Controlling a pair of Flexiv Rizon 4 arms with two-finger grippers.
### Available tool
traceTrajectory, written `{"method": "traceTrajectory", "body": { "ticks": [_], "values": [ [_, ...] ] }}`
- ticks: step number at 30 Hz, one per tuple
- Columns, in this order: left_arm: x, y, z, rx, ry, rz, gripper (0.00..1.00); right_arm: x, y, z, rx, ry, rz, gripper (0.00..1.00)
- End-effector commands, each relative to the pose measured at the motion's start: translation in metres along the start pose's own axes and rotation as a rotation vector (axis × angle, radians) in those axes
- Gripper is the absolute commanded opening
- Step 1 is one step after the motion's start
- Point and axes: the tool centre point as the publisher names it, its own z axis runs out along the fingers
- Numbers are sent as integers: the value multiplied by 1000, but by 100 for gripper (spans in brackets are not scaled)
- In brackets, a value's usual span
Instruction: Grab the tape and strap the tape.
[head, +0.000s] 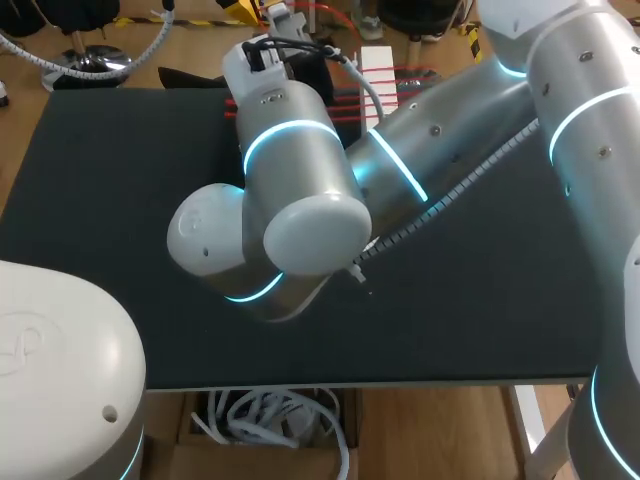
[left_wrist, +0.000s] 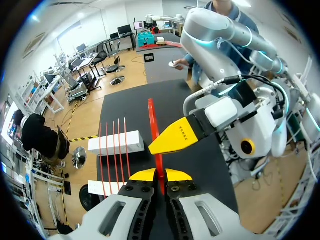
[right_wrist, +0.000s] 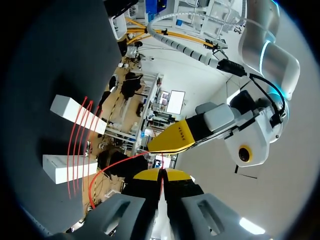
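A red tape strip (left_wrist: 151, 117) runs from between my left gripper's (left_wrist: 160, 175) yellow tips out over the black table; the gripper is shut on it. My right gripper's yellow fingertip (left_wrist: 177, 136) is right beside the same strip. In the right wrist view my right gripper (right_wrist: 161, 174) is shut on a thin red tape strand (right_wrist: 115, 164) that curves away to the side, with the left gripper's yellow fingertip (right_wrist: 172, 137) just ahead. In the head view a yellow gripper fingertip shows at the top edge.
Two white blocks (left_wrist: 116, 142) (left_wrist: 102, 187) lie side by side with several thin red strands stretched across them; one block (head: 378, 72) shows at the far edge of the black table (head: 120, 180). My right arm (head: 420, 150) crosses the middle.
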Motion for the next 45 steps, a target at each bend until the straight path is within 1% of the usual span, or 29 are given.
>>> {"method": "traceTrajectory", "body": {
  "ticks": [1, 12, 18, 19, 20, 21, 22, 25, 26, 28, 31, 34, 38, 40, 41, 43, 45],
  "values": [
    [0, -1, 0, -2, 1, 0, 0, -2, 3, 0, -4, 5, -4, 0],
    [0, -1, 0, -2, 1, 0, 0, -2, 2, -1, 2, 0, -10, 0],
    [0, -1, 0, -2, 1, 0, 0, -9, -3, -11, 9, -14, -7, 0],
    [0, -1, 0, -2, 1, 0, 0, -10, -5, -13, 9, -14, -2, 16],
    [0, -1, 0, -2, 1, 0, 0, -11, -5, -16, 7, -14, 0, 26],
    [0, -1, 0, -2, 1, 0, 0, -13, -6, -18, 7, -15, 1, 30],
    [0, -1, 0, -2, 1, 0, 0, -14, -7, -21, 6, -15, 6, 37],
    [0, -1, 0, -2, 1, 0, 0, -16, -10, -26, 4, -14, 17, 48],
    [0, -1, 0, -2, 1, 0, 0, -19, -10, -29, 3, -14, 22, 49],
    [0, -1, 0, -2, 1, 0, 0, -22, -12, -33, 4, -17, 29, 45],
    [0, -1, 0, -2, 1, 0, 0, -24, -17, -37, 4, -22, 35, 43],
    [0, -1, 0, -2, 1, 0, 0, -26, -24, -43, 7, -26, 42, 44],
    [0, -1, 0, -2, 1, 0, 0, -32, -42, -50, 16, -37, 51, 47],
    [0, -1, 0, -2, 1, 0, 0, -37, -53, -53, 30, -41, 57, 73],
    [0, -1, 0, -2, 1, 0, 0, -39, -59, -55, 37, -43, 60, 82],
    [0, -1, 0, -2, 1, 0, 0, -43, -73, -58, 46, -49, 60, 94],
    [0, -1, 0, -2, 1, 0, 0, -46, -90, -62, 72, -49, 73, 100]
  ]
}}
